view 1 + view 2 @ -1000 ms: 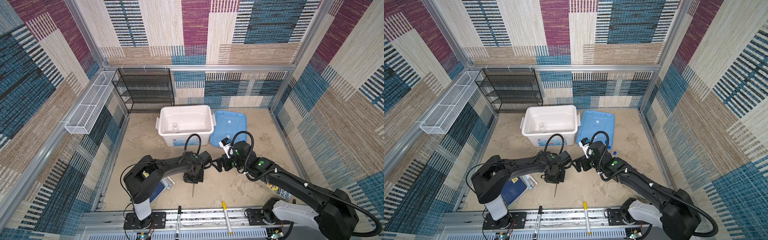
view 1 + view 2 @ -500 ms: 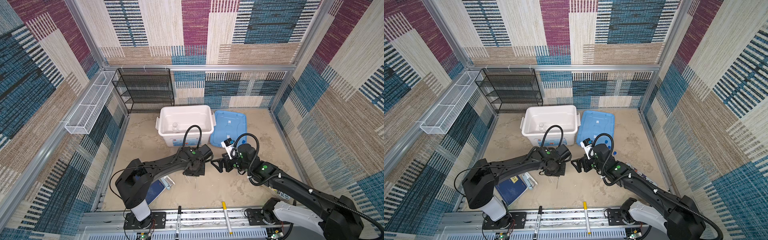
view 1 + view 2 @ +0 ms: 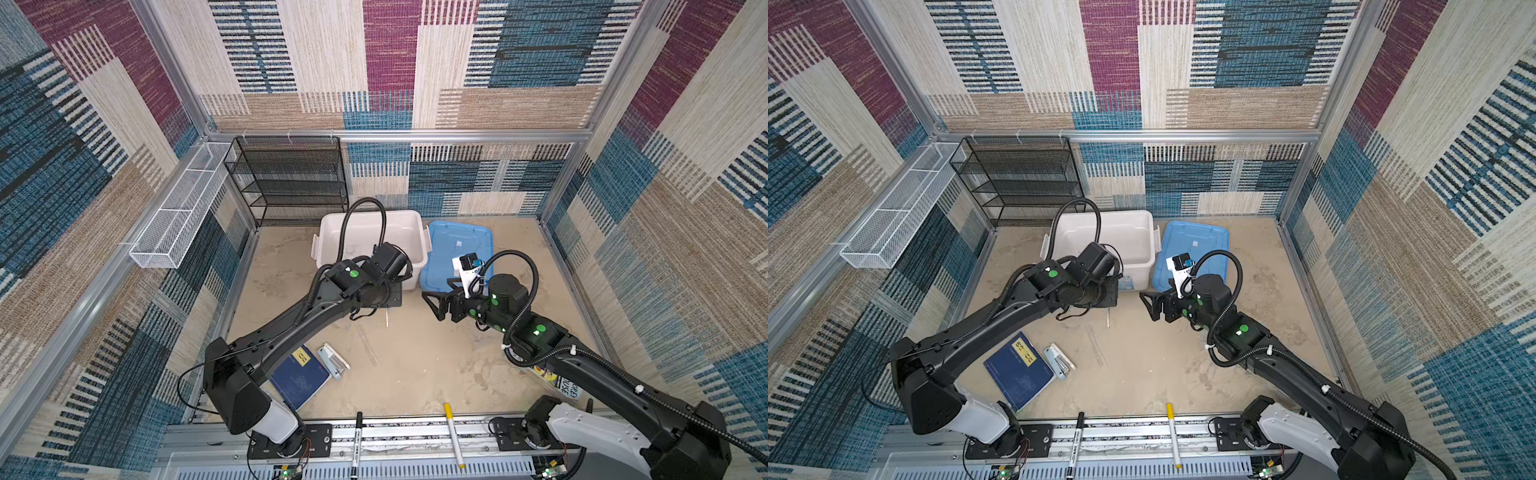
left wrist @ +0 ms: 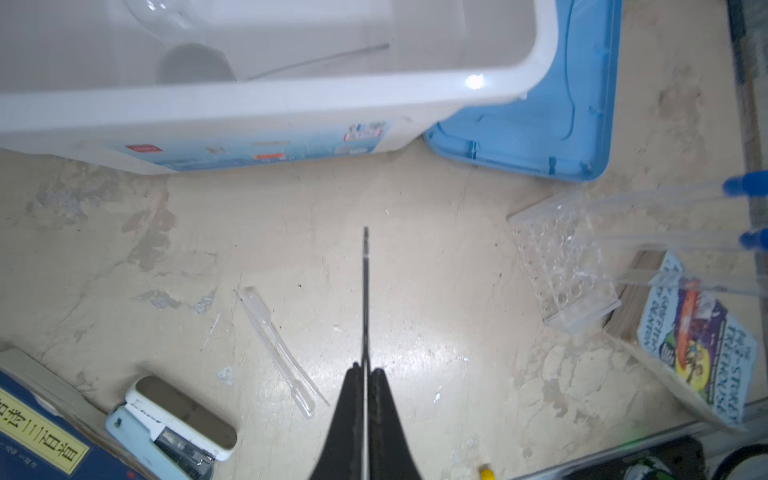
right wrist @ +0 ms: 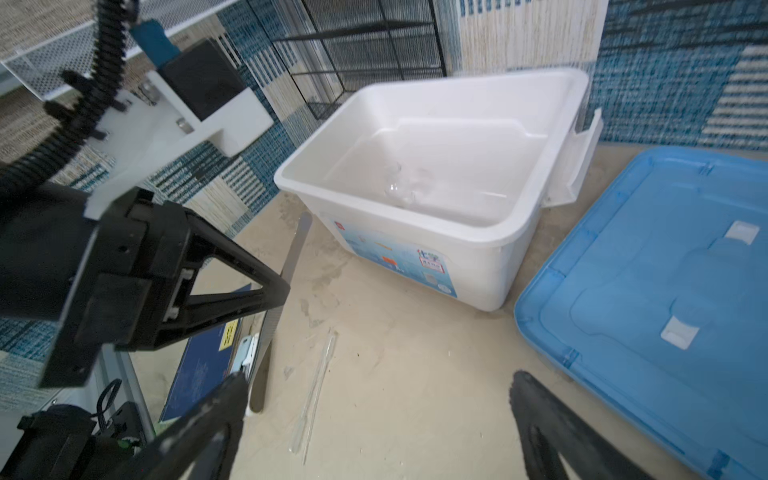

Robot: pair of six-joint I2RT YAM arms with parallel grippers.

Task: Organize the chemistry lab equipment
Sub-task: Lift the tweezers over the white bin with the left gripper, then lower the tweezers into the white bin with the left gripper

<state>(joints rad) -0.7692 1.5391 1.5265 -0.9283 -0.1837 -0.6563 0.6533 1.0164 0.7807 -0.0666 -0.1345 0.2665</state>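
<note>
Metal tweezers (image 4: pixel 365 291) pinched in left hand (image 4: pixel 365 372), right hand (image 3: pixel 430 306) gaping nearby

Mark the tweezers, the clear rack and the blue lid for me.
tweezers (image 4: pixel 365 291): left wrist view, halfway along the narrow metal strip.
clear rack (image 4: pixel 561 257): left wrist view, on its face full of holes.
blue lid (image 3: pixel 441 257): in a top view, on the flat blue middle panel.
</note>
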